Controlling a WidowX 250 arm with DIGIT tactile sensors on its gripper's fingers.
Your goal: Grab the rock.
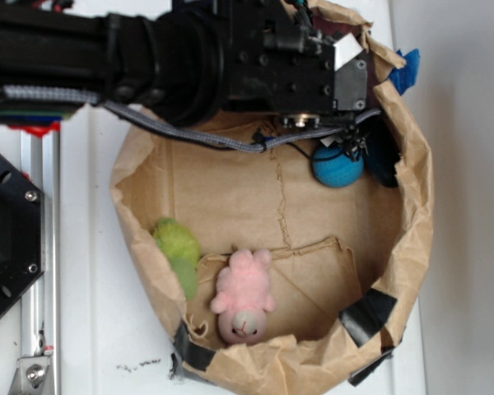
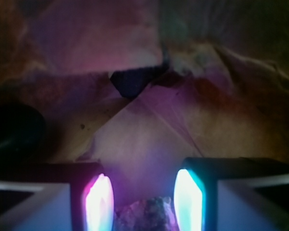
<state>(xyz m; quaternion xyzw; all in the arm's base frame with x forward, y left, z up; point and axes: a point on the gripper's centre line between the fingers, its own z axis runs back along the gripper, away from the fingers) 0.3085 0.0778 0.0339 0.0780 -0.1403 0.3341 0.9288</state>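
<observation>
Since the rock (image 2: 145, 214), lying between the parted, empty fingers (image 2: 100, 202) of the gripper (image 2: 143, 204) near the paper bag's (image 1: 412, 206) far rim, looks hard, rough, lumpy and fairly heavy, I would pinch its broadest flanks.

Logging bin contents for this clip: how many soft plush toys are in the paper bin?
2. A pink plush animal lies at the near rim, and a green plush rests against the left wall beside it. The arm covers the bin's far end, so more could be hidden.
</observation>
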